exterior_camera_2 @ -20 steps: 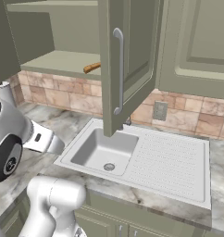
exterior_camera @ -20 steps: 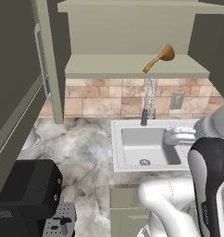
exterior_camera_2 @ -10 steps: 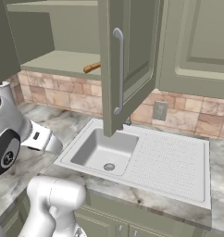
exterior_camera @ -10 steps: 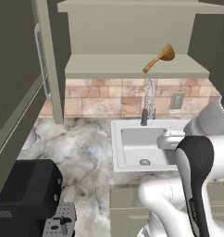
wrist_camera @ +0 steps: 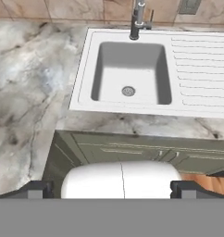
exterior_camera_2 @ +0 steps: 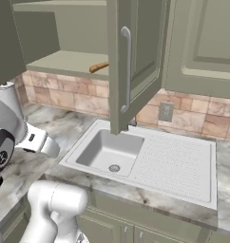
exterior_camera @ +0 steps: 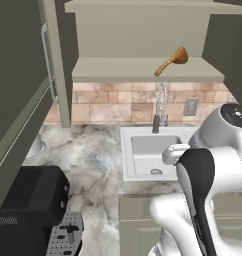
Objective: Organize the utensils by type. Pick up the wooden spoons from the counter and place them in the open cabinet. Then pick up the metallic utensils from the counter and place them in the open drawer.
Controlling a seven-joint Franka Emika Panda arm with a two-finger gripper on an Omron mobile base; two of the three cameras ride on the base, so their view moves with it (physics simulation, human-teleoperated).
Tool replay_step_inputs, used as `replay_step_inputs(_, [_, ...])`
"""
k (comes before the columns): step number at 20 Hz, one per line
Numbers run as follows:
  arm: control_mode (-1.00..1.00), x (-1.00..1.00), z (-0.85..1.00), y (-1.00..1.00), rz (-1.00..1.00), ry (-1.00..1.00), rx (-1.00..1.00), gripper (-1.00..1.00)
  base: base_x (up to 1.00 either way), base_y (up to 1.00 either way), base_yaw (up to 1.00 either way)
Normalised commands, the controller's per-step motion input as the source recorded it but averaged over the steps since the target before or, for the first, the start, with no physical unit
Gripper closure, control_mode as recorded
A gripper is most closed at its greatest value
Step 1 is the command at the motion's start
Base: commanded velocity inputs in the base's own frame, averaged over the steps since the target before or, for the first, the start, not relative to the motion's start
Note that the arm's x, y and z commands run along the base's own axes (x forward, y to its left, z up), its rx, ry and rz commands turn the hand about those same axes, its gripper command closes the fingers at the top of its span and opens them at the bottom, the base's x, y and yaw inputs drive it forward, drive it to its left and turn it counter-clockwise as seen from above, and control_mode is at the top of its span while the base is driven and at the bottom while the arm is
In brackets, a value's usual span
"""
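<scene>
One wooden spoon [exterior_camera: 170,61] lies on the shelf of the open cabinet [exterior_camera: 143,70], its handle end reaching to the front edge; in the right base view its handle [exterior_camera_2: 99,67] pokes out from behind the cabinet door [exterior_camera_2: 124,71]. My gripper [wrist_camera: 111,190] hangs low in front of the sink, open, with nothing between the fingertips [wrist_camera: 37,189]. It looks down on the marbled counter [wrist_camera: 35,83]. The metallic utensils and the drawer are out of view.
A white sink [wrist_camera: 130,74] with a drainboard [exterior_camera_2: 178,161] and a tall faucet [exterior_camera: 160,107] sits in the counter. A black coffee machine [exterior_camera: 28,200] stands at the near left. Closed olive cabinet fronts [wrist_camera: 146,152] run under the counter.
My arm has folded back and lowered, its dark-banded link swinging left across the sink in the left base view. The wooden spoon on the shelf has stayed put.
</scene>
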Motion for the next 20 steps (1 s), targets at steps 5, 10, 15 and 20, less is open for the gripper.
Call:
replay_step_inputs(5, [1.0, 0.0, 0.0, 0.0, 0.0, 0.0, 0.0, -1.0, -0.61, 0.0, 0.08])
replay_step_inputs(10, [1.0, 0.0, 0.0, 0.0, 0.0, 0.0, 0.0, -1.0, -0.6, -0.05, 0.14])
replay_step_inputs(15, [1.0, 0.0, 0.0, 0.0, 0.0, 0.0, 0.0, -1.0, -0.55, -0.25, 0.29])
replay_step_inputs(20, [1.0, 0.0, 0.0, 0.0, 0.0, 0.0, 0.0, -1.0, -0.54, -0.36, 0.38])
